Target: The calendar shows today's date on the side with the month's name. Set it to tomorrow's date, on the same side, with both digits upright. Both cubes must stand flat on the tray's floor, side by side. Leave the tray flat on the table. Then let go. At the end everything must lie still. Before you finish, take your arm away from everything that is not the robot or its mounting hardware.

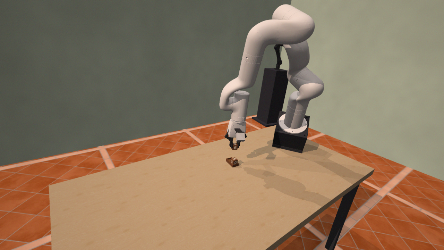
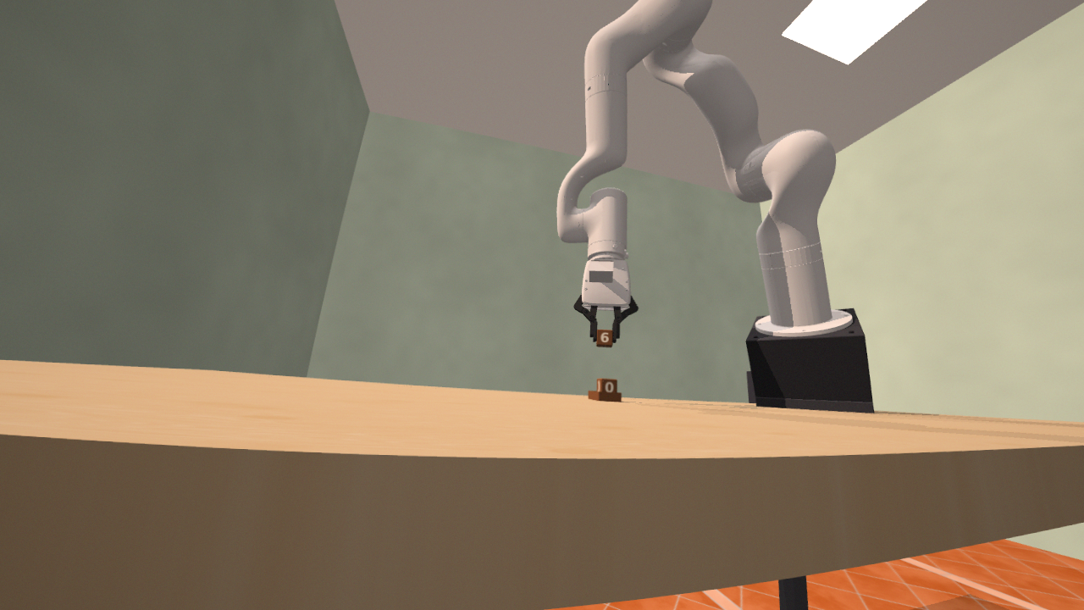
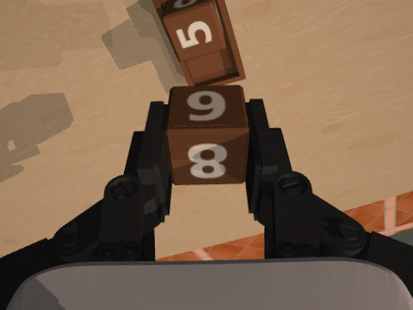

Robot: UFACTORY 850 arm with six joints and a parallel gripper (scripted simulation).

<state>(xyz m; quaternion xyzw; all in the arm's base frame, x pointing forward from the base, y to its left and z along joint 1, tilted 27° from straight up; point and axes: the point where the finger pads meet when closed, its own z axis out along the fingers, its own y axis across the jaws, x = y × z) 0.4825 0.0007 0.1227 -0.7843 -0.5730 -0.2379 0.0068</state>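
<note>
My gripper [image 3: 207, 126] is shut on a brown number cube [image 3: 208, 134] and holds it in the air above the table. The cube also shows in the top view [image 1: 235, 146] and in the exterior view [image 2: 604, 336], where its side reads 6. In the wrist view its faces read 8 and 9. The brown tray lies flat on the table below, seen also in the top view [image 1: 232, 161] and the exterior view [image 2: 605, 390]. The other cube [image 3: 192, 34] stands in the tray, 5 on top and 0 on the side; the slot beside it is empty.
The arm's black base [image 1: 290, 133] stands at the table's far right edge. A tall black box [image 1: 272, 93] stands on the floor behind it. The table's far edge and the tiled floor [image 3: 247, 244] lie close behind the gripper.
</note>
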